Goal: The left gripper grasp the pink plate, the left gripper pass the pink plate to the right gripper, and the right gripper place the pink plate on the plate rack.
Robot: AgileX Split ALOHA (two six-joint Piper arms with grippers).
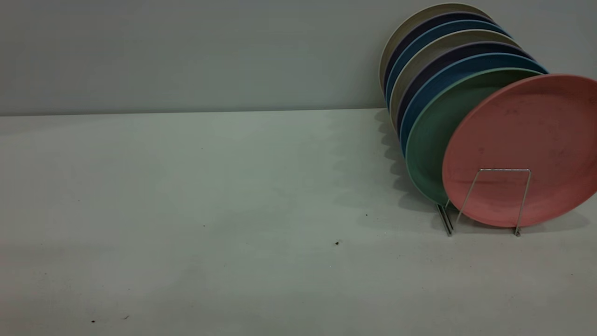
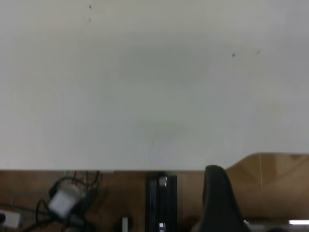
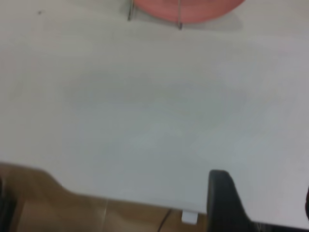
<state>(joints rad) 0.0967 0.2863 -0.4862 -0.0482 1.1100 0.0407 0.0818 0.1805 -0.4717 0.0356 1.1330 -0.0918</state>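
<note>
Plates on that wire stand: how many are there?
8, all leaning in one row on the plate rack at the table's right: the pink plate in front, a mint-green plate behind it, then six more toward the wall. Others may be hidden.

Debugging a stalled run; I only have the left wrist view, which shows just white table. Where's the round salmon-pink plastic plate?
Observer: The pink plate stands on edge in the thin silver wire plate rack, frontmost.
Operator: What's behind it?
Observer: A mint-green plate, then more plates in a row.
Operator: Right arm near it?
Observer: No. The right gripper sits at the table's edge, apart from the plate, as does the left gripper.
</note>
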